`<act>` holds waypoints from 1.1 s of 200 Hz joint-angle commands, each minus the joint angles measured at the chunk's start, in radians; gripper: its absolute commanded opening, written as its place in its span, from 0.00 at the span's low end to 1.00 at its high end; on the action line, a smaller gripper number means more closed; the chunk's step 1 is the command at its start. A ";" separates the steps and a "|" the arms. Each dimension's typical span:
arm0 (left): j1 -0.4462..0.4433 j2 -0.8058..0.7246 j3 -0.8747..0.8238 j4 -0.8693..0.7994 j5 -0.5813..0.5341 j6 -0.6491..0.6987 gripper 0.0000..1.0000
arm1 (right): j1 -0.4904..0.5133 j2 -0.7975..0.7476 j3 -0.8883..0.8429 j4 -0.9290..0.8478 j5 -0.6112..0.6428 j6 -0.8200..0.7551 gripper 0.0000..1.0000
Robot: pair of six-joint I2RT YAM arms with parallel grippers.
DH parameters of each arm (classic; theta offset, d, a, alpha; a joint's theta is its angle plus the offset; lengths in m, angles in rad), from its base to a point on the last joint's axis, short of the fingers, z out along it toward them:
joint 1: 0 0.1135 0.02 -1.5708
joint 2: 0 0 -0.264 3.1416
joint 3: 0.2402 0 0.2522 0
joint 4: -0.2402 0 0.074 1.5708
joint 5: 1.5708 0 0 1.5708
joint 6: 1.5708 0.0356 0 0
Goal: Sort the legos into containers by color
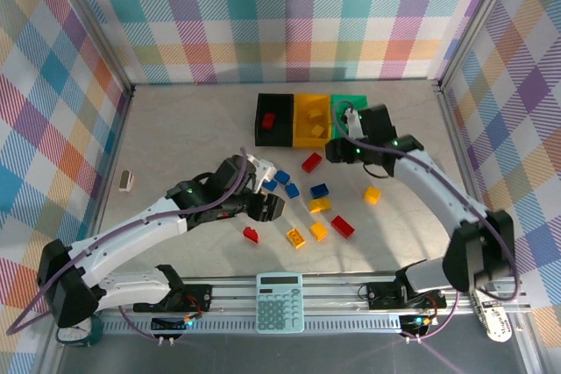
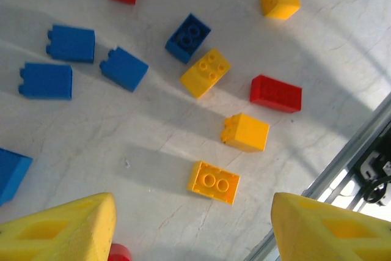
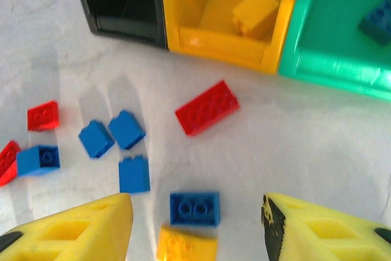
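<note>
Twice hovering over the worktop (image 1: 175, 129), spreading both sets of fingers (image 2: 61, 230) wide, clamping nothing. Framing a flat yellow lego (image 2: 213, 182) between the tips of the left gripper (image 2: 192, 203); framing a blue lego (image 3: 195, 208) between the tips of the right gripper (image 3: 195, 212), facing black bin (image 3: 116, 25), yellow bin (image 3: 214, 50) and green bin (image 3: 330, 68) beyond.

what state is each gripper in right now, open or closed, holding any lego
left gripper: open, holding nothing.
right gripper: open, holding nothing.
</note>
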 commanded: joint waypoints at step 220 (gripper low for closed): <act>-0.235 0.771 0.373 0.035 -0.066 0.218 0.68 | 0.231 -0.760 -0.505 -0.300 0.118 0.416 0.58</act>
